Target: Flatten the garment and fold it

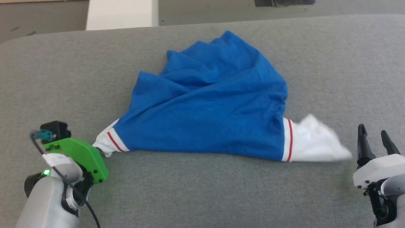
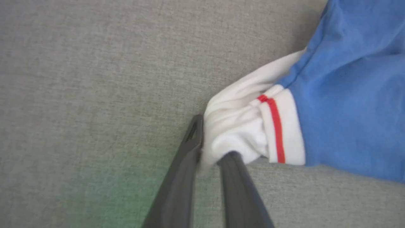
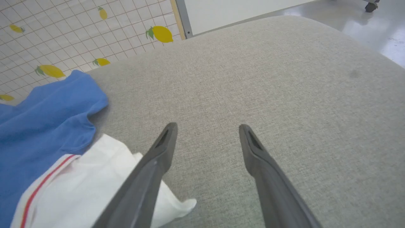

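The garment (image 1: 208,104), a royal-blue jersey with white sleeves and red stripe trim, lies crumpled on the grey table (image 1: 202,190); no number or lettering shows. My left gripper (image 2: 215,148) is opening at the bunched white left sleeve (image 2: 237,126), at the garment's lower left corner in the head view (image 1: 101,148). My right gripper (image 1: 375,137) stands open just right of the white right sleeve (image 1: 316,142), touching nothing. In the right wrist view the gripper (image 3: 207,133) spreads over bare cloth, the sleeve (image 3: 88,183) beside its left finger.
The grey padded table runs to a rounded far edge (image 1: 284,19). Beyond it are grey floor and a white panel (image 1: 121,12). A lemon-patterned tiled surface (image 3: 63,31) shows past the table in the right wrist view. Bare table lies in front of the garment.
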Motion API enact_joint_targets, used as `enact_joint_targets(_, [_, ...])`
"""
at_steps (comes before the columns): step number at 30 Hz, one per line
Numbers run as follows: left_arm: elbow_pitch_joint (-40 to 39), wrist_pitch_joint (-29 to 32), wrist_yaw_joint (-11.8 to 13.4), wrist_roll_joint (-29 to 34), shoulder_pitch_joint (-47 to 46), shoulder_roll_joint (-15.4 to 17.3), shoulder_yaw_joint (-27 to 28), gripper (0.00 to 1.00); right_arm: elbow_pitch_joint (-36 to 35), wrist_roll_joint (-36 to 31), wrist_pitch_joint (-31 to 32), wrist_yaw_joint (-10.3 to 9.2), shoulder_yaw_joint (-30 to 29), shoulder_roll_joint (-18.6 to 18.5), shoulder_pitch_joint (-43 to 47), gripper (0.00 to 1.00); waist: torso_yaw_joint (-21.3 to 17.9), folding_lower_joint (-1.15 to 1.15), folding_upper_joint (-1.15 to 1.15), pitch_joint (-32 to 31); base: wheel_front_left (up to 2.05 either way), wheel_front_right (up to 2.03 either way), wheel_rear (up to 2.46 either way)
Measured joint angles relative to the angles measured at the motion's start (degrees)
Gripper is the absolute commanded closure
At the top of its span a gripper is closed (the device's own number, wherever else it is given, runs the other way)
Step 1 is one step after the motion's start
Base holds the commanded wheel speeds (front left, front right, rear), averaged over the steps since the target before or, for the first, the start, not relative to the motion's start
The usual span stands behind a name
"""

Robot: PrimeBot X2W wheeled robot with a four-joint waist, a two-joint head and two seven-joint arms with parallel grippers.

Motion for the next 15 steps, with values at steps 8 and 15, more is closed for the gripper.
enact_joint_targets(8, [-12.12,-3.82,3.79,-1.10,5.40,-0.03,3.72,0.00,0.20,-0.43,0.20,0.00,0.48,-0.01,0.05,0.00,2.13,0.00,0.00,-2.68,0.00,0.00,0.00])
enact_joint_targets(15, [-17.19,1.80,4.83,0.74,6.54,0.01,-0.75,0.00,0.13,-0.43,0.25,0.00,0.68,-0.01,0.14,0.00,2.61,0.00,0.00,-2.32,0.00,0.00,0.00])
